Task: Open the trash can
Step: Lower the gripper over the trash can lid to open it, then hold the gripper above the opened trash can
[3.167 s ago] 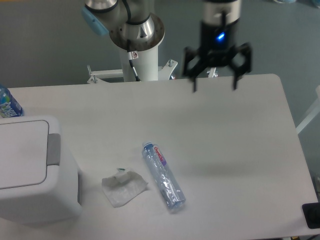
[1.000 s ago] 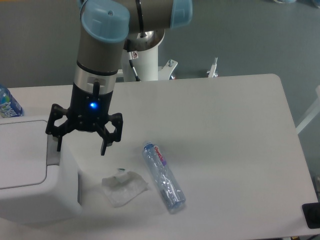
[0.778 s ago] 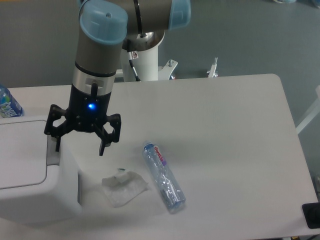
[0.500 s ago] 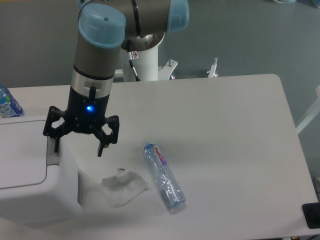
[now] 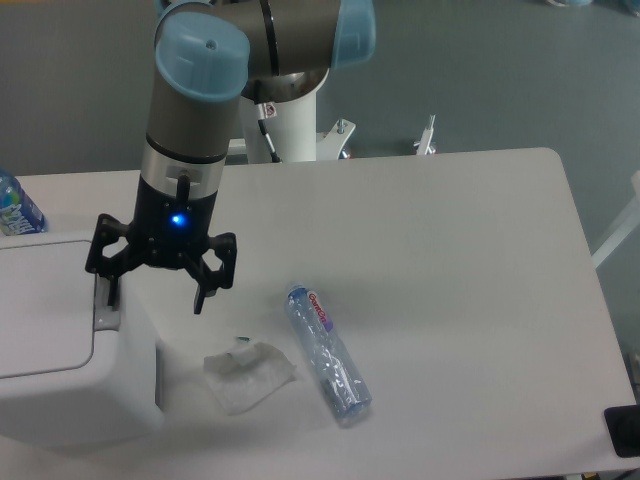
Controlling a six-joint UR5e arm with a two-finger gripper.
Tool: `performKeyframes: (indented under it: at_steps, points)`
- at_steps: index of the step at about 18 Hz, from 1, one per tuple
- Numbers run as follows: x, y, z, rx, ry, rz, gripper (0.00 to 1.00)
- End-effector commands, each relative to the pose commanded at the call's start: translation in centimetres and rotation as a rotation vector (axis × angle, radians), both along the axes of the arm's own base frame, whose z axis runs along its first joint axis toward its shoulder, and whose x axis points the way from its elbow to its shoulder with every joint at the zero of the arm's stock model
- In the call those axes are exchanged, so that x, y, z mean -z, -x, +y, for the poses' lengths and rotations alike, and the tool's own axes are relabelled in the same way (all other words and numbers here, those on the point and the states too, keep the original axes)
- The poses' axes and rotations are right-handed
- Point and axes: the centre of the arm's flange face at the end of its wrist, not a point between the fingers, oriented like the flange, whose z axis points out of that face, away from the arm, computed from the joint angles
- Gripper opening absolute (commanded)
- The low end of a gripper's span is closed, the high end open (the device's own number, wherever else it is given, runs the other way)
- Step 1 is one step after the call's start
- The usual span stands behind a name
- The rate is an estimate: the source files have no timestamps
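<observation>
- The trash can [image 5: 60, 340] sits at the left front corner of the desk [image 5: 450, 260]. It is a boxy white plastic bin with rounded corners and a smooth, flat lid that lies closed.
- A grey rectangular push bar [image 5: 106, 300] runs along the right edge of the lid.
- The end effector [image 5: 155, 295] hangs over that right edge, black and angular, with a small blue light glowing on its body. Its two thin fingers stand wide apart: the left-hand one [image 5: 110, 290] comes down at the push bar, though I cannot tell whether it touches; the other [image 5: 198, 298] hangs past the bin's right side, above the bare desk.
- The arm [image 5: 195, 90] above it is a thick grey tube with pale blue plastic caps at the joints.
- The desk is a matte, pale grey slab with rounded corners.
- Just right of the bin lies a crumpled, translucent white wrapper [image 5: 248, 375].
- Near it lies a clear plastic bottle [image 5: 327, 352] on its side, ribbed, with a red and purple label near its neck.
- Behind the bin, at the left edge, part of another bottle [image 5: 15, 208] with a blue label shows.
</observation>
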Motion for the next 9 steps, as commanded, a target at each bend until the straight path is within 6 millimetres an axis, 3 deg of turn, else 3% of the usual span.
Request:
performKeyframes:
  at_steps: [9]
  points:
    - [-0.95,0.14,0.2,0.0,-0.037,0.027,1.0]
